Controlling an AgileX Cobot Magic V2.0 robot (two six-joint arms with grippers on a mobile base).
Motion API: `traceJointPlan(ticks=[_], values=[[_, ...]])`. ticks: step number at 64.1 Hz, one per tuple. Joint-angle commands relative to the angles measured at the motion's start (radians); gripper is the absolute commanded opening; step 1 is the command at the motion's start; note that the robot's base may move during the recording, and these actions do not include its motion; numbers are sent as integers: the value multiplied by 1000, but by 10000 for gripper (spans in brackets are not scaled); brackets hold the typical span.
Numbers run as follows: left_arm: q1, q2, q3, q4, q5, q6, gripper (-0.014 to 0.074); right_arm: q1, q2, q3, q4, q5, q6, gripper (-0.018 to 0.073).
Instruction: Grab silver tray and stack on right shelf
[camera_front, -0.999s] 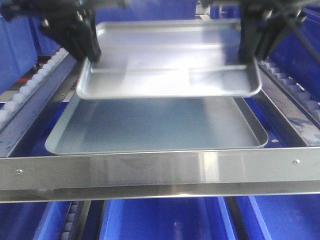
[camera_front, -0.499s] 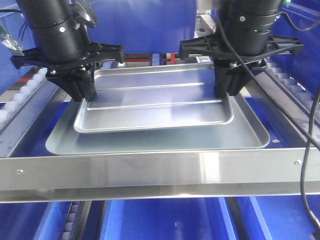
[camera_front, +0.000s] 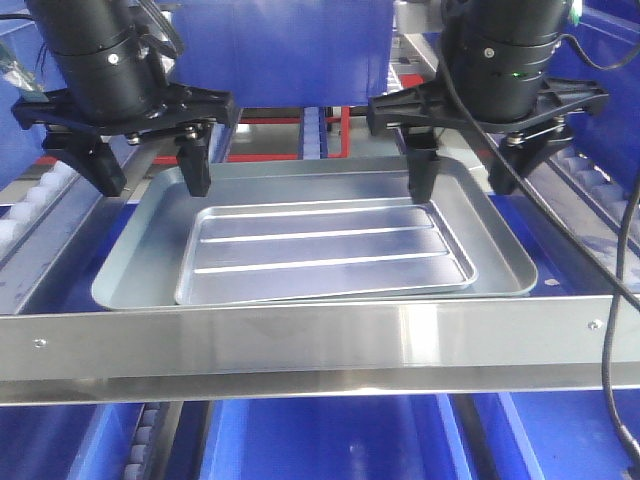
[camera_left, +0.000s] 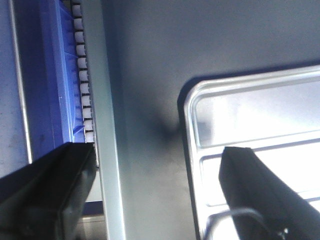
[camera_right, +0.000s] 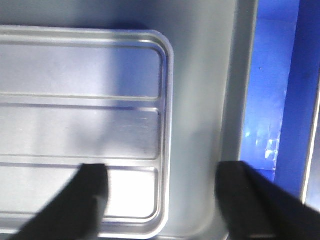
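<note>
The silver tray (camera_front: 325, 250) lies flat inside a larger, duller grey tray (camera_front: 135, 265) on the right shelf, behind its brushed-steel front bar (camera_front: 320, 335). My left gripper (camera_front: 150, 178) hangs open just above the silver tray's far left corner, touching nothing. In the left wrist view that corner (camera_left: 250, 115) shows under my right finger (camera_left: 255, 192). My right gripper (camera_front: 462, 180) is open above the tray's far right end. The right wrist view shows the tray's end (camera_right: 80, 100) between and below the spread fingers (camera_right: 87, 200).
Pale roller rails run along the left side (camera_front: 55, 175) and the right side (camera_front: 590, 190) of the shelf. Blue bins (camera_front: 330, 440) sit below and behind it. In the wrist views, the grey tray's floor (camera_left: 145, 100) and rim (camera_right: 205, 100) surround the silver tray.
Both grippers held the silver tray by its ends, lowered it onto the grey tray, then opened. The tray now rests free, nearer the front bar.
</note>
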Motion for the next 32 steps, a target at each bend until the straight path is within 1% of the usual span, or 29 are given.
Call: traceJointPlan(ticks=[1,4,11,18,22,23,24,29,32], values=[[2,-50,-34,14,-13,-1,433,-9,-57,-38,-37,-17,-12,602],[-1,-57,-34,8,11,-1,433,-9,-70,-40,-37,-5,-12,587],[-1,-94,-34,4,45,-1,414,-9,-107,-53,-37,48,-12,517],[-1,-182,-23,4,45,-1,347,-9,-165,-54,-37,88,-19,384],[-1,-247,-6,4,36,-1,297,-9,-198,-54,-37,113,-37,283],[-1,-264,1,4,30,1,283,-9,-205,-54,-37,120,-39,271],[-3,-282,9,6,25,1,268,-9,-217,-53,-37,130,-44,237],[-9,-384,72,32,-21,1,172,-9,-251,-52,-37,162,-59,127],[-12,-451,131,37,-61,1,100,-7,-275,-41,-37,170,-72,57]])
